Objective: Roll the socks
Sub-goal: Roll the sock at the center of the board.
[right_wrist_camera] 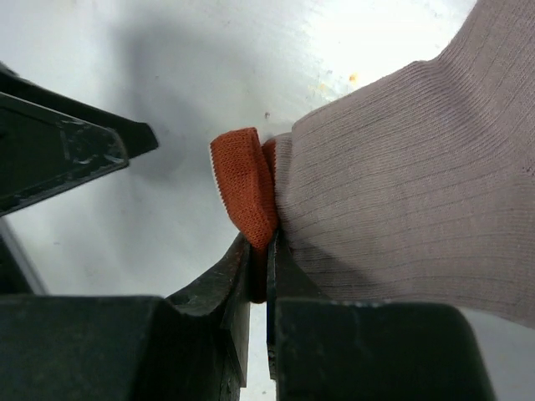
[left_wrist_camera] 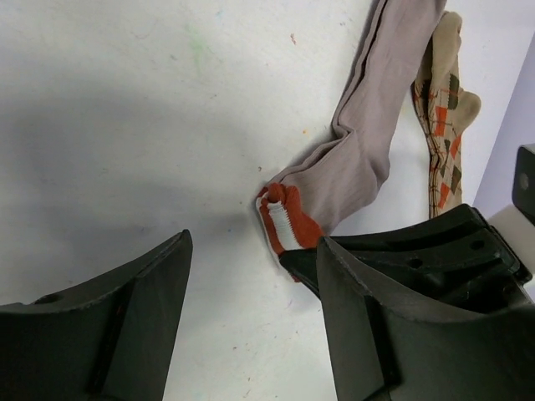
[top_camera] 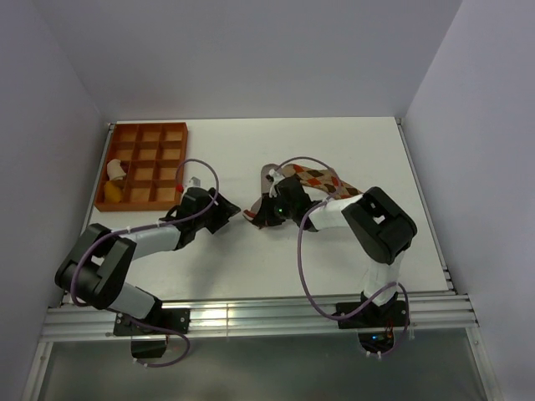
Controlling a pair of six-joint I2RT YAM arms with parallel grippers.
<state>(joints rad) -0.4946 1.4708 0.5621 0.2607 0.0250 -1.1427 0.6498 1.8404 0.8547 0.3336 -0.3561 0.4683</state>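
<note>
Jaws of the right gripper [right_wrist_camera: 261, 267] pinched shut on the red cuff [right_wrist_camera: 242, 180] of the grey-brown sock [left_wrist_camera: 368, 125], lying on the white table [top_camera: 351, 138] beside the argyle sock [left_wrist_camera: 441, 125]; left gripper [left_wrist_camera: 252, 251] jaws wide apart, empty, near that cuff.

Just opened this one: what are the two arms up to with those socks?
The right gripper is shut on the red cuff of the grey-brown sock, pinching it down at the table. The left gripper is open right beside that cuff and holds nothing. The sock lies stretched out, not yet rolled, with the argyle sock alongside it.
</note>
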